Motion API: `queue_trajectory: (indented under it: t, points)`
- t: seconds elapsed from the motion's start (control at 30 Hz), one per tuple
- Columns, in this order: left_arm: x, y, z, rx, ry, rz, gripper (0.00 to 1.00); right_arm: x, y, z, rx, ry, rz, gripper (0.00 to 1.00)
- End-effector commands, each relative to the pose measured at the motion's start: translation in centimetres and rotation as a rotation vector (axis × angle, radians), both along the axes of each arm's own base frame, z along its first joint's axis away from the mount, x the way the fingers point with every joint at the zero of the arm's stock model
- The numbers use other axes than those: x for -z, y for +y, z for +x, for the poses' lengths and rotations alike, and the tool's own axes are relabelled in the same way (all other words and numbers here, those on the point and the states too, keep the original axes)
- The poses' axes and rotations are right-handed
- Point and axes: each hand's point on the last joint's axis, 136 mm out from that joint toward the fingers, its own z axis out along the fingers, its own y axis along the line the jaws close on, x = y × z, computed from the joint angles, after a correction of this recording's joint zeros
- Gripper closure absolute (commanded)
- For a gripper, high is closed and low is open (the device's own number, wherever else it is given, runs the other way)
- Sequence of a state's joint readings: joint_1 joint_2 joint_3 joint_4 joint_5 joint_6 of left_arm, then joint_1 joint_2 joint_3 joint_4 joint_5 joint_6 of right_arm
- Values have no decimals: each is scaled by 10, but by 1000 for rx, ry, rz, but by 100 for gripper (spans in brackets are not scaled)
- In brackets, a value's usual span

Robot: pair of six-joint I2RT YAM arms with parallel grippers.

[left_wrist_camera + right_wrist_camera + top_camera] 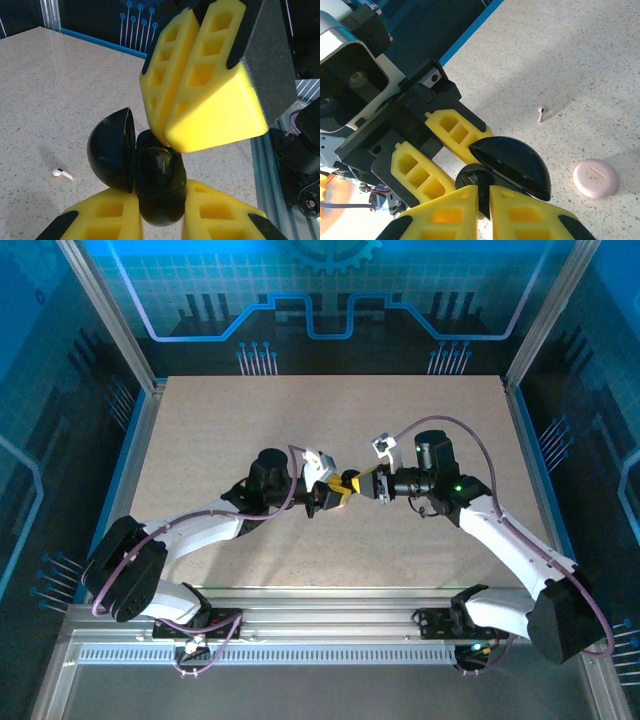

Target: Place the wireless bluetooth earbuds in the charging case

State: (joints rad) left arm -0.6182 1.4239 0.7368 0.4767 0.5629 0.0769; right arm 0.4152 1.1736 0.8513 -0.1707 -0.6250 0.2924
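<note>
Left wrist view: likely seating an earbud in the open charging case
Left fingers [100,220] clamp the black, lid-open charging case [157,172]; right fingers [215,115], pressed together, touch its mouth, anything between them hidden. One earbud [62,173] lies on the surface [50,90], well apart; fetching it looks next

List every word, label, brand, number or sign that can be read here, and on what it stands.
No text can be read.
Small round pale pink puck: a faint mark on top, too blurred to read.
Glossy black round hinged shell: no marking seen.
Blue back wall panel: gear outline and circuit lines, no letters.
</note>
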Motion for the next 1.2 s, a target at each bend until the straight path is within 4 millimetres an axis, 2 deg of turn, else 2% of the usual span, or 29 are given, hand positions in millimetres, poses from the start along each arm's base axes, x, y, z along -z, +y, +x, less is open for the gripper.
queue_trajectory:
  t: [0.0,0.03,0.07,0.2,0.37,0.5,0.8,1.0,1.17]
  points:
    - [-18,-2,-6,24,-37,-44,83,-9,3,-3,-39,6,31,86]
    - [-17,-2,-6,25,-35,-43,83,-22,6,-2,-53,-22,45,86]
    - [-17,-2,-6,24,-34,-43,83,-23,7,-4,-68,-27,48,86]
    - [-14,-2,-5,20,-27,-36,83,-24,3,-7,-64,-50,20,83]
    - [-6,-2,-3,16,-23,-18,83,-19,-19,-2,35,-33,-44,79]
    - [9,-6,0,29,-8,17,83,5,-57,4,175,99,-134,78]
    - [27,-5,0,25,21,38,83,68,-136,7,386,320,-442,77]
    - [29,-3,1,19,20,57,83,111,-175,12,464,462,-689,77]
    - [31,-4,2,18,24,59,83,130,-199,17,497,507,-850,74]
